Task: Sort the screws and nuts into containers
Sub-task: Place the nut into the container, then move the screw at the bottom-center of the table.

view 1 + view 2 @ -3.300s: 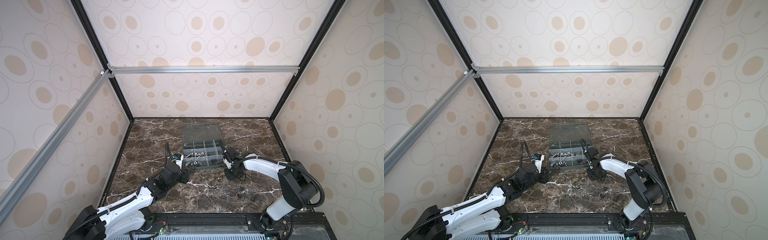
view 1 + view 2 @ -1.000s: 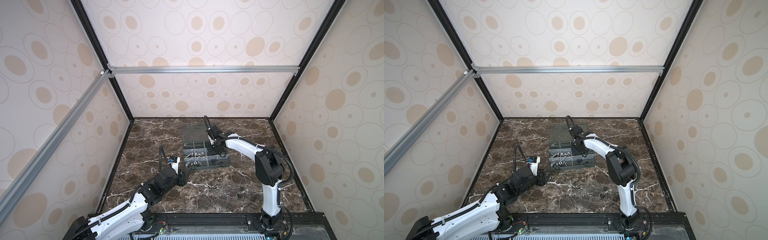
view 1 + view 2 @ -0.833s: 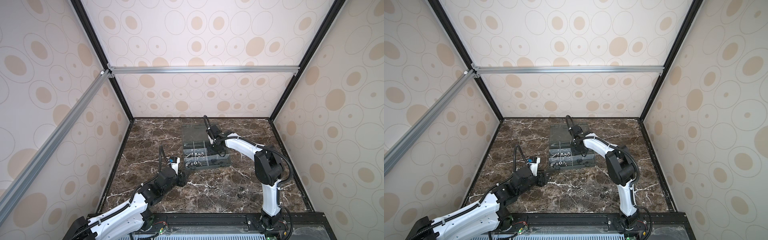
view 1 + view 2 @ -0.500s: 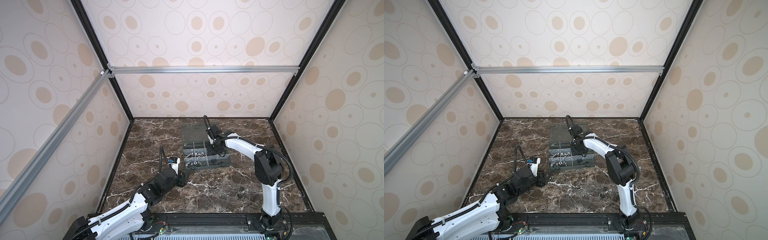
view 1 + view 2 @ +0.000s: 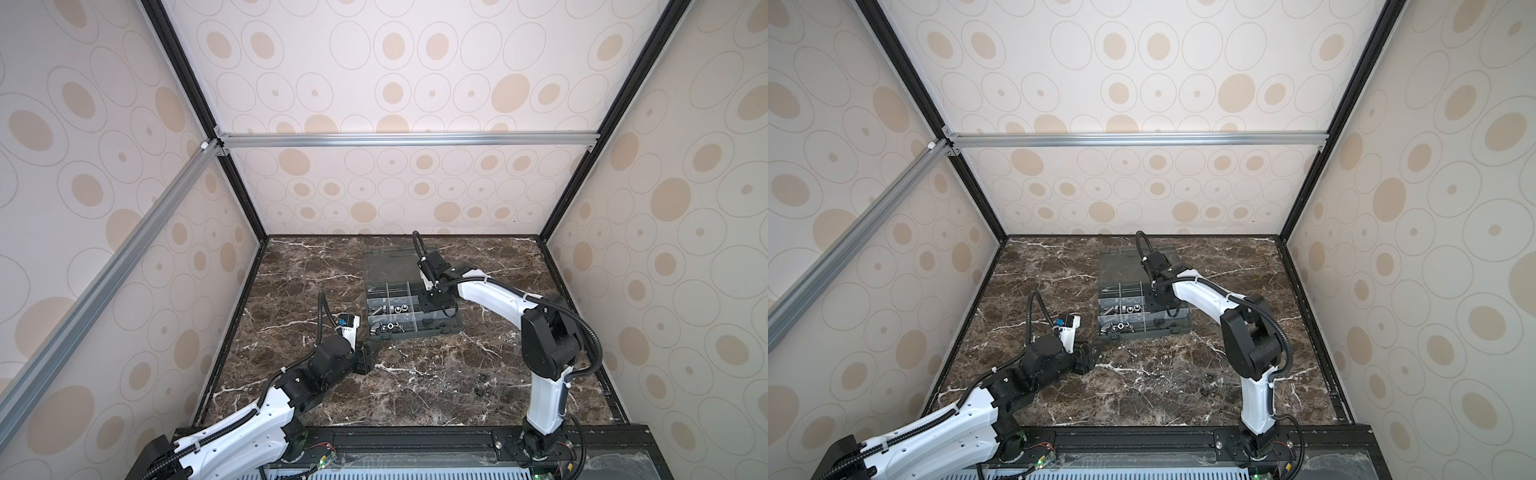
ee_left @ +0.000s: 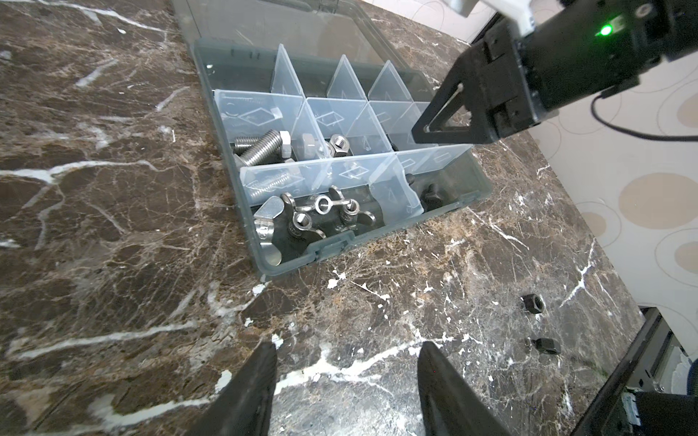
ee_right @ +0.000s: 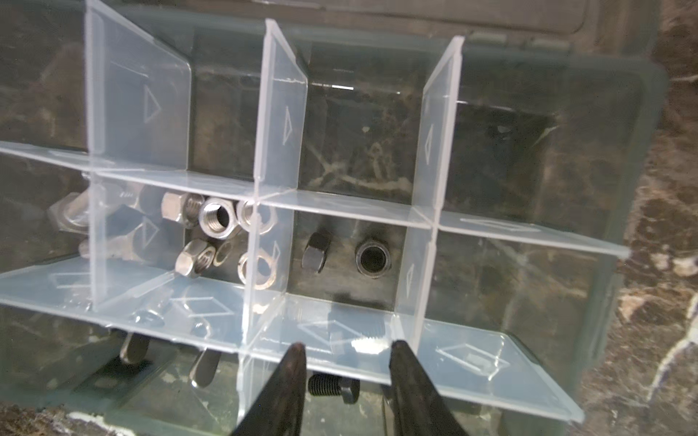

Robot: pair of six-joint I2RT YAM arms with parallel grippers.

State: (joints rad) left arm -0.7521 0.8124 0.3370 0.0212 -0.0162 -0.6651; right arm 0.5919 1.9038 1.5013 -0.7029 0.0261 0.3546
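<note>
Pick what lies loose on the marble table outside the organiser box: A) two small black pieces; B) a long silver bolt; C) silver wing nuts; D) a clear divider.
A: a black hex nut and a second small black piece lie on the marble table apart from the organiser box; the wing nuts and bolt sit inside it.

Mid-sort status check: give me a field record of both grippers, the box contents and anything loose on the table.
left gripper: open, empty, over the table before the organiser box
right gripper: open, empty, above the box's compartments
lid: open, lying behind the box
silver bolts: end compartment, middle row
silver hex nuts: next compartment
black nuts: two, compartment beside those
wing nuts: front row
black screw: front row, below right gripper
loose: black nut and another small black piece on the table
</note>
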